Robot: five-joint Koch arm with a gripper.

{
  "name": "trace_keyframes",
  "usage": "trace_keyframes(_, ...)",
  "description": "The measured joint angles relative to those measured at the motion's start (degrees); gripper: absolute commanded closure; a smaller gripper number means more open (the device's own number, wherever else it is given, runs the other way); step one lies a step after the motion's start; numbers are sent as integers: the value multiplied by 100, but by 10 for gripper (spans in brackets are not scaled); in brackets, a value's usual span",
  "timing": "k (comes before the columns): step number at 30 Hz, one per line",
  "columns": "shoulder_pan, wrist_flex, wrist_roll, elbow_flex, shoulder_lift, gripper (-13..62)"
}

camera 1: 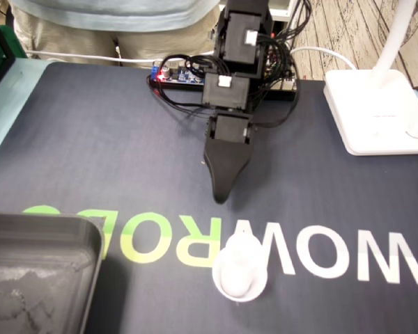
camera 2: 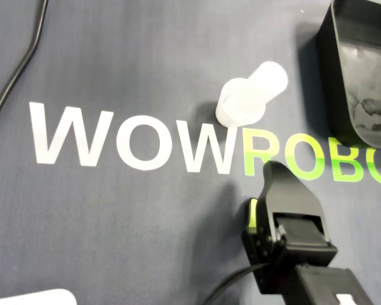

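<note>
In the fixed view, the black tapered gripper (camera 1: pixel 221 193) hangs over a dark grey mat (camera 1: pixel 90 139) printed with white and green letters. Its tip points down toward 6 o'clock. Only one pointed tip shows, so I cannot tell whether the jaws are apart or together. The small white plastic bottle with a wider collar (camera 1: pixel 240 275) stands on the mat at 5 o'clock from that tip, apart from it and touching nothing else. A black plastic tray (camera 1: pixel 28 278) lies at 9 o'clock from the bottle, well apart. A white lamp base (camera 1: pixel 376 111) sits at 2 o'clock from the gripper.

In the overhead view, the gripper (camera 2: pixel 278 171) sits at the lower right. The bottle (camera 2: pixel 247 98) is at 11 o'clock from its tip, with bare mat (camera 2: pixel 114 63) between them. The tray (camera 2: pixel 343 63) is at 3 o'clock from the bottle.

By my reading, the work is at the approach. Nothing is grasped yet, and closing in, gripping and lifting the bottle all remain, perhaps then carrying it to the tray.
</note>
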Motion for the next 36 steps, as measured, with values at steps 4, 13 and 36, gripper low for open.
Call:
trace_keyframes(4, -18, 0, -9, 18, 0, 174)
trace_keyframes(13, 0, 0, 0, 18, 0, 163)
trace_keyframes(36, -35, 62, -26, 26, 0, 151)
